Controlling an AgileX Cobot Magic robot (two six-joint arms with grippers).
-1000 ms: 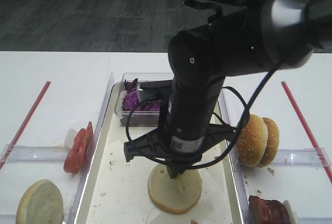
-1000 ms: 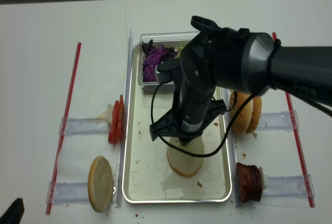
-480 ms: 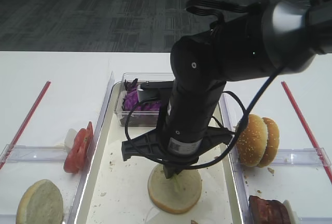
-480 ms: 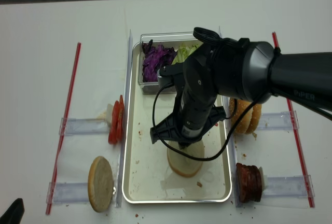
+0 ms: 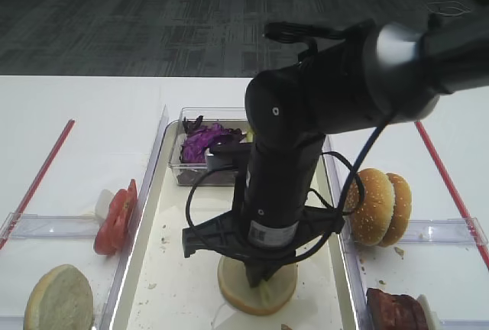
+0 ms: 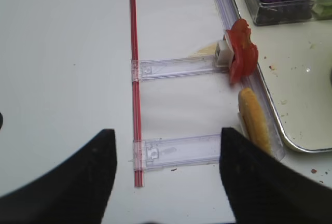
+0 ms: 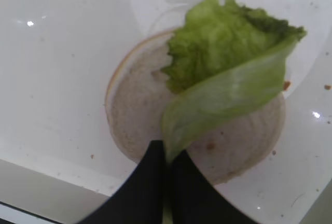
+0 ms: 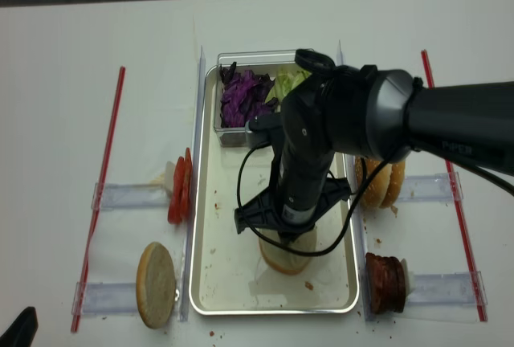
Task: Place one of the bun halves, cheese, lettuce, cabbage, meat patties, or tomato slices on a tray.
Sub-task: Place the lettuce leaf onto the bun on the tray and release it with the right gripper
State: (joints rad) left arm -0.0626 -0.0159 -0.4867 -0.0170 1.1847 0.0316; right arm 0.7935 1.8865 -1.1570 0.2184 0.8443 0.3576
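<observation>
My right gripper is shut on the stem end of a green lettuce leaf. The leaf lies draped over the cut face of a bun half on the tray. From above, the right arm covers the far part of that bun half; its near half shows. My left gripper is open above the bare table left of the tray, with nothing between its fingers.
A clear tub at the tray's far end holds purple cabbage and more lettuce. Tomato slices and another bun half stand left of the tray. Sesame buns and meat patties stand to its right. Red strips line both sides.
The right arm has shifted toward the tray's near end and come lower over the bun half, still gripping the lettuce. More of the cabbage tub now shows.
</observation>
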